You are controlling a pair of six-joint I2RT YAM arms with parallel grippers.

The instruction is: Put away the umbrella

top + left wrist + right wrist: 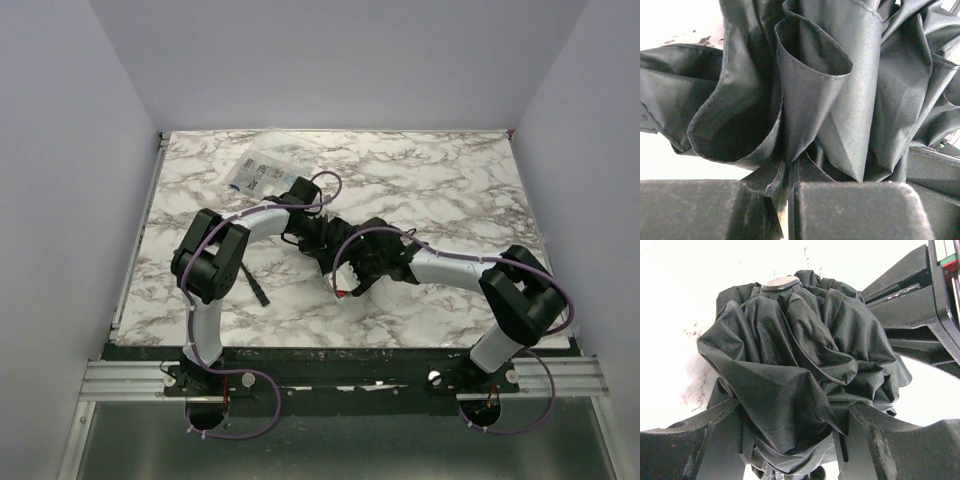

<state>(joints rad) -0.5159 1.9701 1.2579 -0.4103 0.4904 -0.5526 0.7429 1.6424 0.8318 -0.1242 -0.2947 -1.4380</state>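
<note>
The umbrella [333, 252] is a bunched dark grey-green canopy in the middle of the marble table [450, 180], between both arms. My left gripper [312, 236] is shut on a thin fold of its fabric; in the left wrist view the jaws [790, 186] pinch that fold and the canopy [840, 90] fills the frame. My right gripper [362, 264] is open around the gathered canopy [800, 355], its fingers [875, 440] on both sides. A round grey end cap [781, 283] shows at the far end. Shaft and handle are hidden.
A clear plastic packet with printed paper [262, 176] lies at the back left. A small black-handled tool [257, 291] lies near the left arm's elbow. White walls enclose the table on three sides. The left arm's gripper body [920, 305] shows in the right wrist view.
</note>
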